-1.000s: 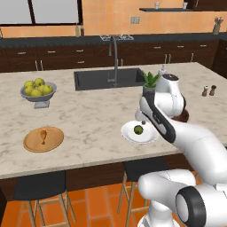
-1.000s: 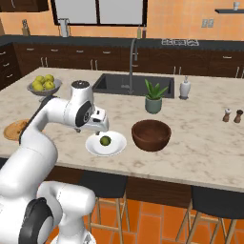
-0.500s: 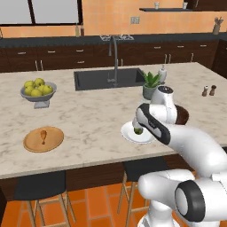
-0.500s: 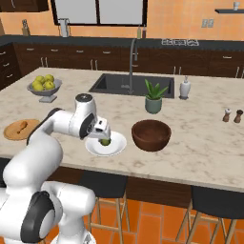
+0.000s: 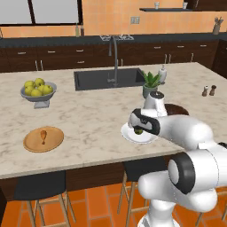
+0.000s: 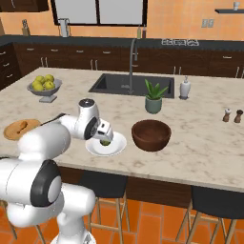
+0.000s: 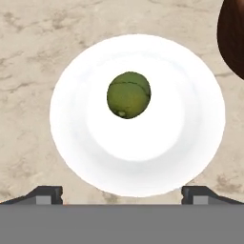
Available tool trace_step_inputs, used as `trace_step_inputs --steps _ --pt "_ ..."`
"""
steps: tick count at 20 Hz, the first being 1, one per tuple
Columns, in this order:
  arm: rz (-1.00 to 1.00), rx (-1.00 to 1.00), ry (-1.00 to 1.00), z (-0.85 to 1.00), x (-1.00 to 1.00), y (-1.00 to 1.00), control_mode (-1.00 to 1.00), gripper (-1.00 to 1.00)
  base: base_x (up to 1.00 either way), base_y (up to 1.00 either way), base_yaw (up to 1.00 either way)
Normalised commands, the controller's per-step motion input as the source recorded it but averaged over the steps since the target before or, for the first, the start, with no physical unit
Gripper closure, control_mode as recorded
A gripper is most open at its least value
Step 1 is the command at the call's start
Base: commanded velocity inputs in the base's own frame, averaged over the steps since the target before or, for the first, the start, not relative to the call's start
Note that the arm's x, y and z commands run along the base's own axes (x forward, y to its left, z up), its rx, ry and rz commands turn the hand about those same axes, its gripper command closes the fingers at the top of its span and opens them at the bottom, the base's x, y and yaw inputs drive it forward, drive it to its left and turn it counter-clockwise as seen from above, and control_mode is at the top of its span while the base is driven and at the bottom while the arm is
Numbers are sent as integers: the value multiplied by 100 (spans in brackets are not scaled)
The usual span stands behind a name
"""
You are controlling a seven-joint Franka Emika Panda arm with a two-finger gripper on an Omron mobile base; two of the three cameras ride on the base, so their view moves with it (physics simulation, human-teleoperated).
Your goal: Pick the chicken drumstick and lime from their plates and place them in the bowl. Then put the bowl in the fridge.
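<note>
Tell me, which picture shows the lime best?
The hand view: the lime lies whole and close on the white plate, nothing covering it. In both base views it is a small green spot partly hidden by the open gripper.

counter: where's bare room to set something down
Bare marble lies between the wooden plate and the white plate, in front of the sink. Another patch runs from the bowl to the shakers. It is crowded around the white plate, with the open tool above the lime.
</note>
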Motion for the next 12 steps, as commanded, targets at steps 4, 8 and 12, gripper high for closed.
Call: trace_step_inputs --steps 4,8,12 --pt "-17 0 7 -27 38 -5 -100 -100 0 0 0" --pt "-4 6 7 -21 40 -19 -100 -100 0 0 0" --pt "0 2 7 -25 49 -6 -100 -100 0 0 0"
